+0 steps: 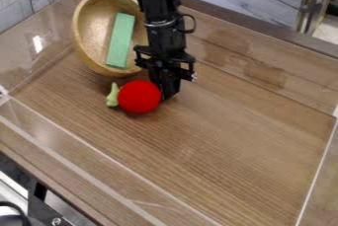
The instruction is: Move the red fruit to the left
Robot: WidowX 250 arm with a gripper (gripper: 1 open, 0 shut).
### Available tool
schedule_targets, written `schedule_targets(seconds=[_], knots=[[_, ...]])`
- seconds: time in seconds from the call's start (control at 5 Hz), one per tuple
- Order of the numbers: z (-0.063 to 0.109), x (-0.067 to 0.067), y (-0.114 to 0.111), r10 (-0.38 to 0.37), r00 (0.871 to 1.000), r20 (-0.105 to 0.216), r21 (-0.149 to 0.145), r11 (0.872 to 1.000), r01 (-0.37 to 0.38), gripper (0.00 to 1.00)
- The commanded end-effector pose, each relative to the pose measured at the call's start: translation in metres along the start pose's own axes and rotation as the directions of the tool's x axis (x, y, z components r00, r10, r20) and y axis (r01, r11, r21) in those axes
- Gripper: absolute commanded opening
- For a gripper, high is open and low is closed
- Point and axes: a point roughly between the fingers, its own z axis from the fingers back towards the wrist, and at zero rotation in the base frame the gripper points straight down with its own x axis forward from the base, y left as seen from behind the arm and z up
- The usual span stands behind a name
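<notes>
Red fruit (140, 97) sits beside the black claw (162, 84).

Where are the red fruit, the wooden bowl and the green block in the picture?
red fruit (141, 97), camera view, middle of its red body
wooden bowl (93, 35), camera view, inner wall left of the block
green block (123, 39), camera view, middle of its flat face

The black gripper (164, 79) points steeply down at the wooden table (224, 141), its fingers closed together at the right side of the red fruit (141, 97) and apparently touching it. Just behind stands a tilted wooden bowl (95, 35) holding a flat green block (122, 40)
</notes>
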Motion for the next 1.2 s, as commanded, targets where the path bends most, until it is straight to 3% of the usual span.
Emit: schedule_targets(seconds=[0.0, 0.2, 0.4, 0.8, 1.0], knots=[[0.029, -0.001, 0.004, -0.019, 0.997, 0.075, -0.005, 1.0, 0.02, 1.0], [0.034, 0.001, -0.003, -0.04, 0.996, 0.076, -0.029, 0.999, 0.042, 0.0], [0.038, 0.003, -0.012, -0.081, 0.994, 0.066, -0.037, 0.996, 0.084, 0.0], [0.049, -0.008, -0.01, -0.144, 0.989, 0.046, -0.052, 0.988, 0.146, 0.0], [0.042, -0.004, 0.001, -0.164, 0.986, 0.041, -0.061, 0.984, 0.166, 0.0]])
